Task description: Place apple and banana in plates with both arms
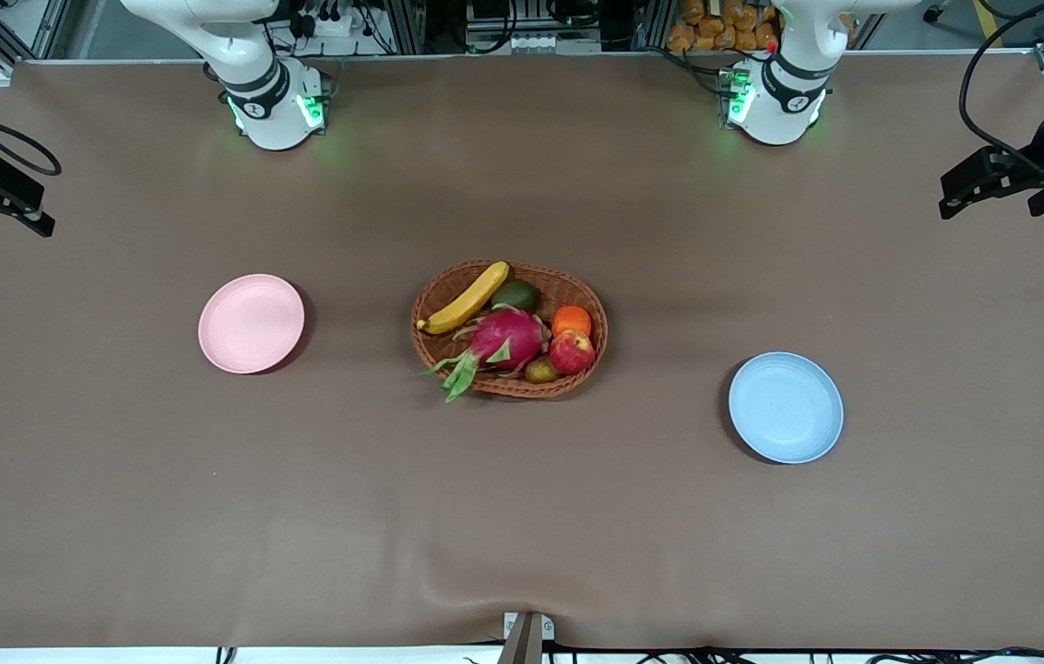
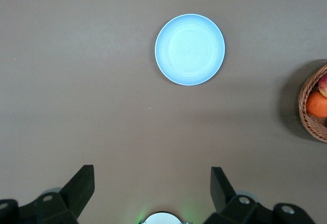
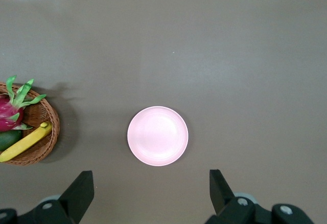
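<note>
Apple (image 1: 572,351) and banana (image 1: 466,298) lie in a wicker basket (image 1: 442,350) mid-desk between pink plate (image 1: 251,323) and blue plate (image 1: 785,407); left gripper (image 2: 152,185) and right gripper (image 3: 152,185) hang high at the desk's ends, fingers wide, empty.

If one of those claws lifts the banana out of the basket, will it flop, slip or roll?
The banana looks firm and evenly curved, so it would probably stay stiff. Its skin looks smooth, so it might slip or pivot if gripped off-centre. It leans on the wicker basket rim; being long and bent, it should hardly roll.
</note>
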### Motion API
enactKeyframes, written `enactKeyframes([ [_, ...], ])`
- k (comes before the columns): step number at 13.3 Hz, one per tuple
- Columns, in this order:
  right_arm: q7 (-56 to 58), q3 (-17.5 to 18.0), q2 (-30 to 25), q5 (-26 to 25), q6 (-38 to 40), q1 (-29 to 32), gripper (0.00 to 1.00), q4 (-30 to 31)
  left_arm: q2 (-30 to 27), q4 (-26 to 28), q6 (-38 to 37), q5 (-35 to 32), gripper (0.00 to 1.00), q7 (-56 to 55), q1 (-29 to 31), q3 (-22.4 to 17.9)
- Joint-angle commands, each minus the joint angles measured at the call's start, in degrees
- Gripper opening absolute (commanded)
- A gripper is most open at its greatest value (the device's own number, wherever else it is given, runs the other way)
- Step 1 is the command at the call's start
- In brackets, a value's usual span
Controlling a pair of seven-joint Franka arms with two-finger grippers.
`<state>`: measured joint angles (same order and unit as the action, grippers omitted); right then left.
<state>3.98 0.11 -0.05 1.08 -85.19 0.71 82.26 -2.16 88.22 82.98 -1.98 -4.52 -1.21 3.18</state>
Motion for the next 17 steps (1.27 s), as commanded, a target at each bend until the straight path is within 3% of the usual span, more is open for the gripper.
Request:
enactKeyframes([
  [1,-0.64,0.86,-0.04,-0.29,0.47,0.96,1.0,-0.09,0.32,-1.38,-1.24,-1.01,1.0,0.56,0.07,0.34],
  [17,-0.64,0.86,-0.04,-0.2,0.91,1.04,1.0,-0.09,0.76,-1.03,-1.15,-0.04,1.0,0.74,0.24,0.34],
])
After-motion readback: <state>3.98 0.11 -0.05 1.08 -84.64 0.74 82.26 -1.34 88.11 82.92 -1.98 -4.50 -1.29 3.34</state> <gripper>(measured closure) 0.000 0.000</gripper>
